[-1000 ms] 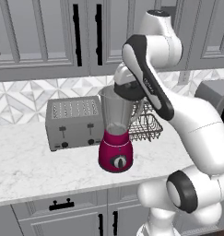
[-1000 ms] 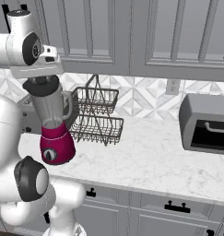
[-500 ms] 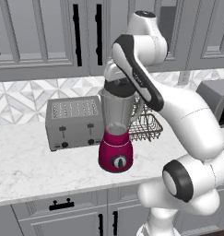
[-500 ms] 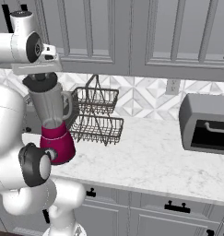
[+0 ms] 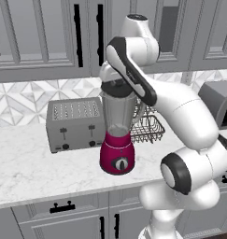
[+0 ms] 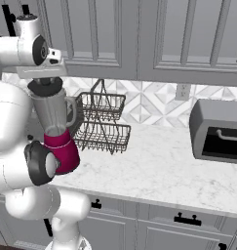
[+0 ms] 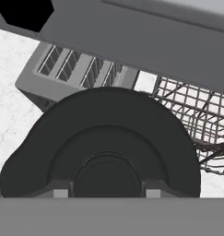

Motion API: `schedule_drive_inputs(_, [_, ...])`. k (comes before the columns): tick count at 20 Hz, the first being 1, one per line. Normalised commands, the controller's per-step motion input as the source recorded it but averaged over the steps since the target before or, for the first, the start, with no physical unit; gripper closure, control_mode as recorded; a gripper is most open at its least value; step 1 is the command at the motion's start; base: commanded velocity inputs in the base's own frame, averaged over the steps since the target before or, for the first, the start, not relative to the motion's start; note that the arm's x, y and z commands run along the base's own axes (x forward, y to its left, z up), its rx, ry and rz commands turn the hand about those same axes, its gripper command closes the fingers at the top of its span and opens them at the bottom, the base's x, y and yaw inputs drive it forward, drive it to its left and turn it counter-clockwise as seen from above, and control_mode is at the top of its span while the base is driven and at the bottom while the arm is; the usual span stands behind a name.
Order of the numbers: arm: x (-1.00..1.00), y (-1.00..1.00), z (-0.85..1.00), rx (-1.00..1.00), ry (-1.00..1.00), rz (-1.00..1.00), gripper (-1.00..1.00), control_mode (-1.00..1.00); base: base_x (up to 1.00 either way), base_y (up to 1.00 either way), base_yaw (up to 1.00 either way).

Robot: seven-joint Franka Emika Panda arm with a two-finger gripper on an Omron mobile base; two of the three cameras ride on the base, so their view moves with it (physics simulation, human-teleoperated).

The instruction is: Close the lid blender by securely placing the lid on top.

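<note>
My claw (image 6: 46,84) clamps lid (image 7: 104,152) at frame centre, just above blender (image 5: 117,135) jar rim, for square sealing.

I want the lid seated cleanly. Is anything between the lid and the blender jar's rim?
Nothing visible is. The lid is just above the top of the blender jar, under the gripper, which is shut on it; toaster and wire rack stand aside.
</note>
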Motion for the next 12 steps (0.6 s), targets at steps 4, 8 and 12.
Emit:
schedule_drive_inputs(4, [0.11,0.00,-0.17,0.03,0.10,-0.04,1.00,-1.00,0.00,0.00,0.00])
schedule_drive_inputs(8, [0.04,0.00,-0.08,0.00,0.12,-0.06,1.00,-1.00,0.00,0.00,0.00])
schedule_drive_inputs(12, [0.04,0.01,0.00,0.00,0.16,-0.06,1.00,-1.00,0.00,0.00,0.00])
